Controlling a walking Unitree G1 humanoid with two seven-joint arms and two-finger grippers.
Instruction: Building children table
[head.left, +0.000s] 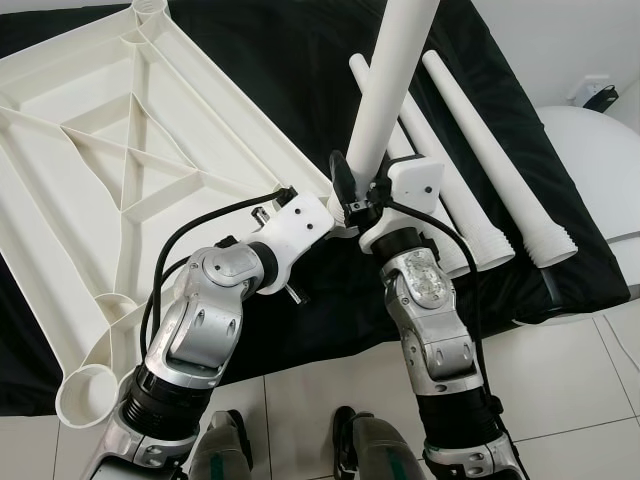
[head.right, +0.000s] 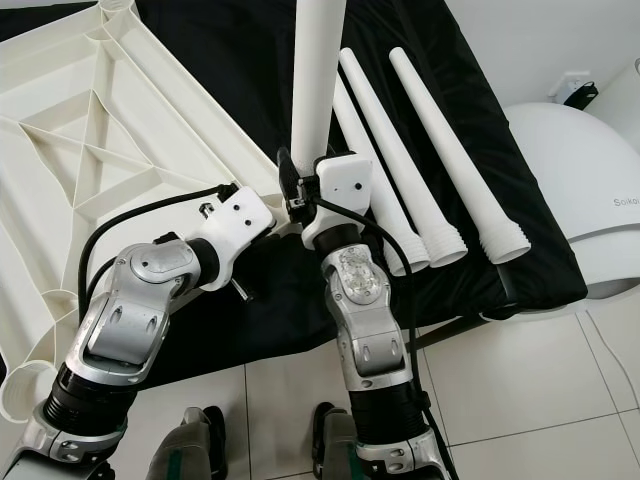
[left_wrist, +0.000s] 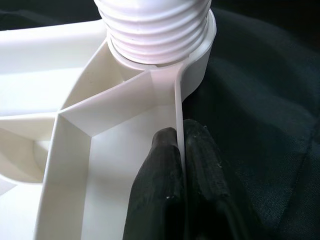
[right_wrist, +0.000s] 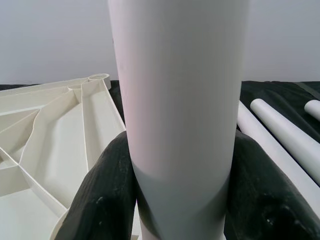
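The cream ribbed tabletop lies upside down on a black cloth. A white table leg stands upright in its near right corner socket, the threaded end partly showing above the socket. My right gripper is shut on that leg, one black finger on each side. My left gripper is shut on the thin rim wall of the tabletop just beside the socket. Three more white legs lie side by side on the cloth to the right.
The black cloth covers a low surface whose front edge ends above the white tiled floor. A white rounded appliance stands at the right. My own feet show at the bottom.
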